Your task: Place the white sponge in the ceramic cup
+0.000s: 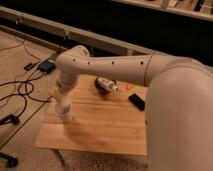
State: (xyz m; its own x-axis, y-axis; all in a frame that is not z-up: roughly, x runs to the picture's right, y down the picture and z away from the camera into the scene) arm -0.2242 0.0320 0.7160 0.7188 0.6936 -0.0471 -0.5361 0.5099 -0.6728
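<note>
My white arm reaches from the right across a small wooden table (100, 125). The gripper (62, 103) points down at the table's left side. It hangs directly over a small white cylindrical shape that looks like the ceramic cup (65, 117), and it is still above the cup's top. The white sponge does not show; it is hidden or out of view.
A dark round bowl-like object with a white part (105, 85) lies at the table's back middle. A flat black phone (136, 101) lies to its right, with a small orange item (129, 86) nearby. Cables (20, 92) and a dark box (47, 66) lie on the floor to the left.
</note>
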